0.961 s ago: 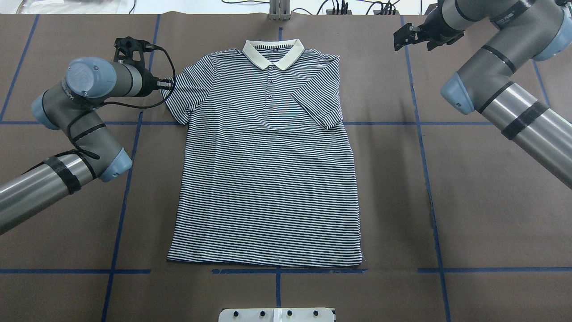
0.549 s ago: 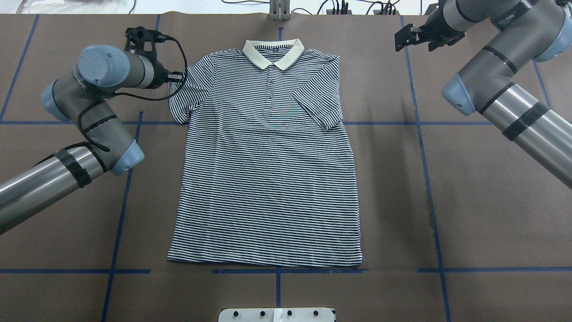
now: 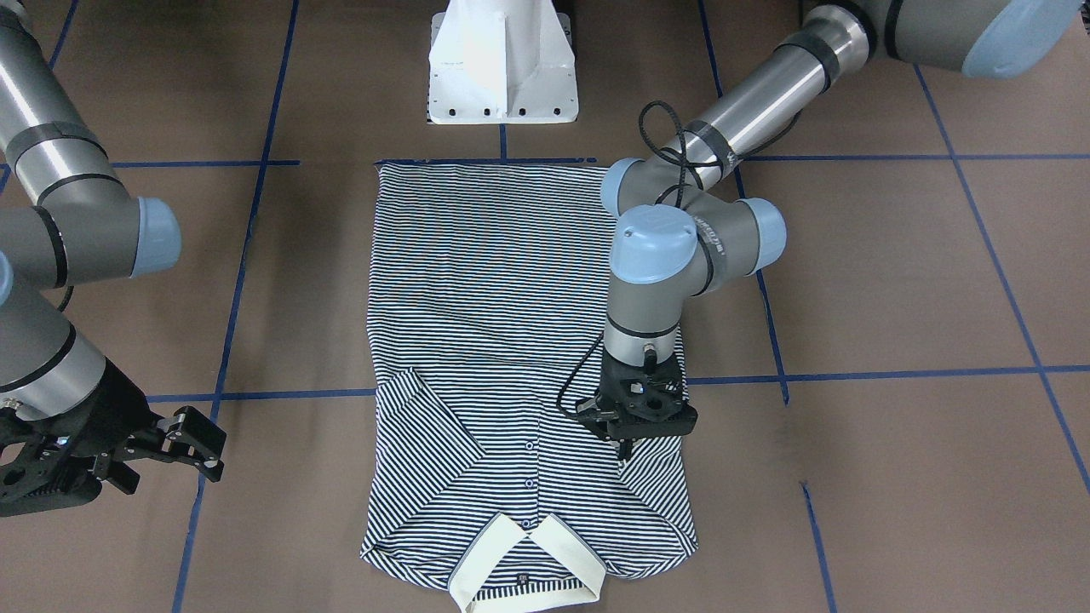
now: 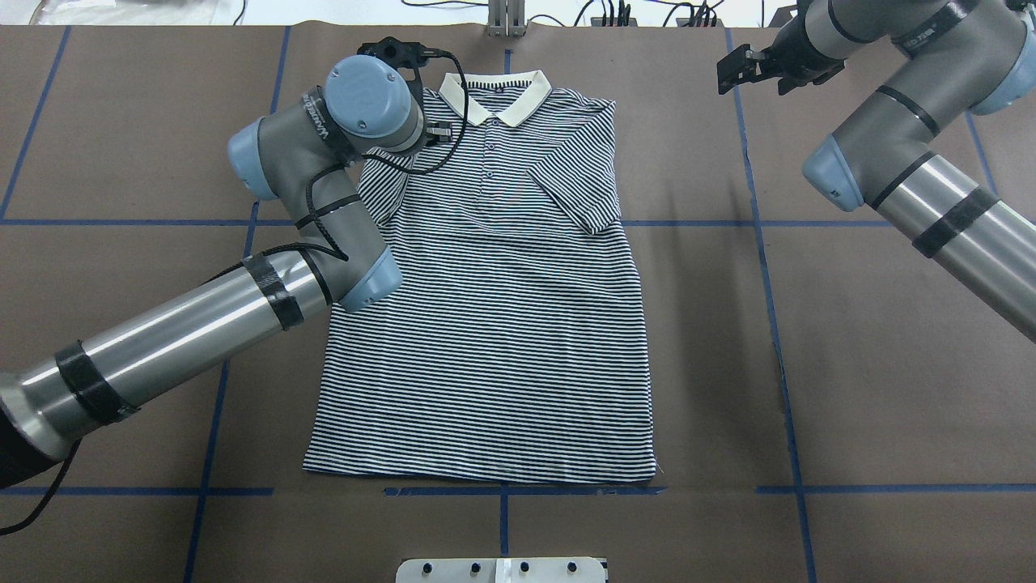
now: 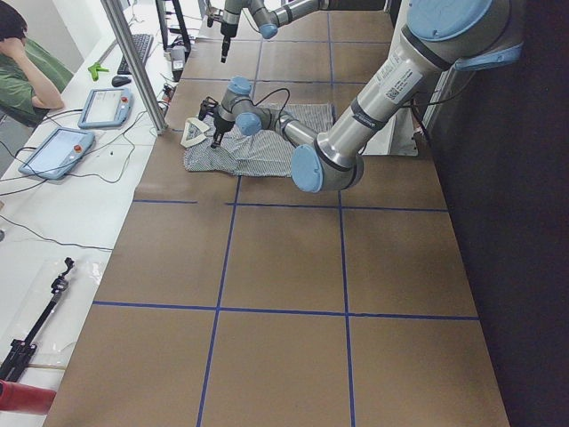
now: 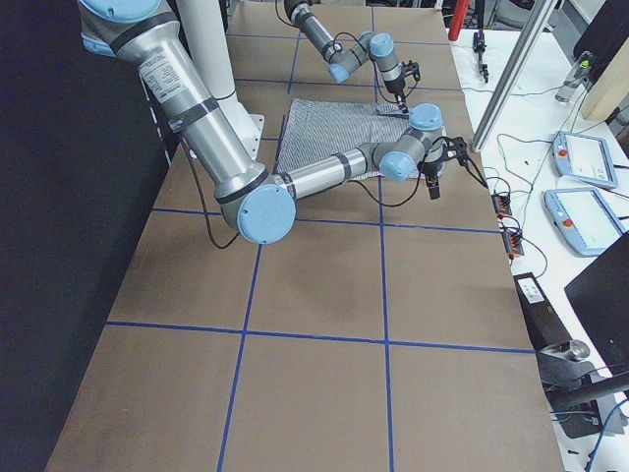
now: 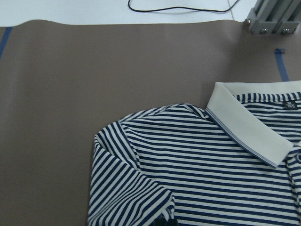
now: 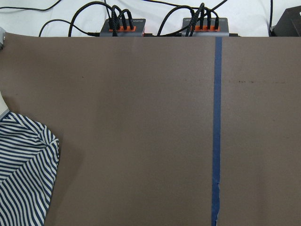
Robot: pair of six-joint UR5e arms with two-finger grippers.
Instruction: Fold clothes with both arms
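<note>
The striped polo shirt (image 4: 502,324) lies flat on the brown table, its cream collar (image 4: 495,97) at the far edge. The sleeve on my right side is folded in across the chest (image 4: 579,190). My left arm (image 4: 356,113) reaches over the other shoulder. In the front-facing view my left gripper (image 3: 626,449) points down, shut on that sleeve's fabric, which is doubled over onto the shirt (image 7: 136,197). The overhead view hides these fingers under the wrist. My right gripper (image 3: 197,447) hovers open beside the shirt, off the cloth, near the table's far corner (image 4: 732,69).
The white pedestal base (image 3: 502,60) stands at the near edge behind the hem. Blue tape lines (image 4: 773,324) grid the table. A metal post (image 4: 506,20) and cable boxes (image 8: 127,26) sit at the far edge. A person (image 5: 22,62) sits at a side desk.
My left arm has swung right, from beside the shirt to over its shoulder, carrying the sleeve inward so it folds onto the body. The right arm has barely moved.
</note>
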